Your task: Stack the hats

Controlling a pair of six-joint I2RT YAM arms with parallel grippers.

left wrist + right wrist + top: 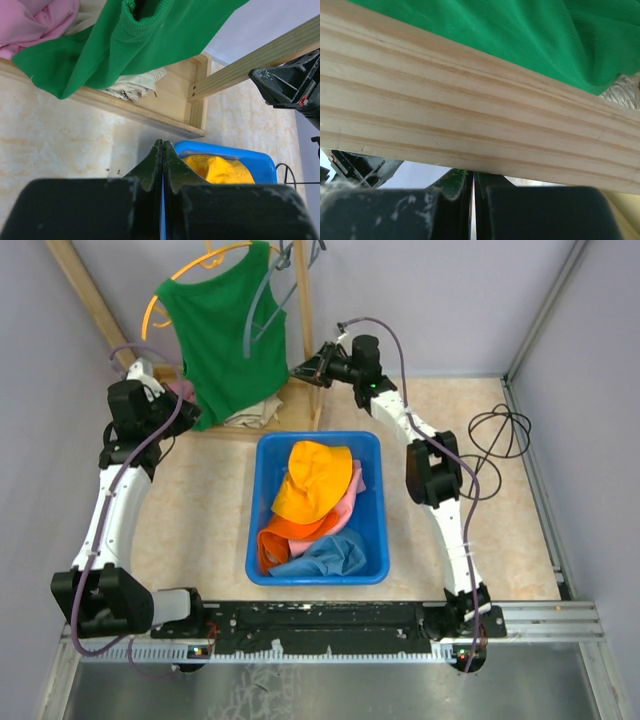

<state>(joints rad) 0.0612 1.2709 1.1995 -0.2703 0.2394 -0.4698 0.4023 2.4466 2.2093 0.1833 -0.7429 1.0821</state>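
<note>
All 4 hats lie in the blue bin (372, 502) at the table centre, between the 2 arms. Both grippers are further back, at the wooden rack (300, 310), well apart from the hats.

L gripper (162, 150): fingers pressed together, nothing between them. It is by the rack's base tray (150, 116). In the L wrist view, the bin and the yellow-orange hat (220, 170) show just to the right of the tips.

R gripper (471, 181): fingers also together, holding nothing. It is very close beside an upright wooden post of the rack; I cannot tell if it touches.

Count: 4 hats, 1 of each colour. 1 bin, 1 green tank top (225, 335), 1 beige cloth (252, 415).

In the bin:
- The yellow-orange hat is on top, towards the far side.
- The pink hat (350, 502) is partly under it, on the right.
- The bright orange hat (282, 538) is under it, on the near-left side.
- The light blue hat (328, 555) is crumpled at the near edge.

The tank top hangs on the rack. In the base tray lies the beige cloth, w/ some pink fabric (35, 20) to its left.
</note>
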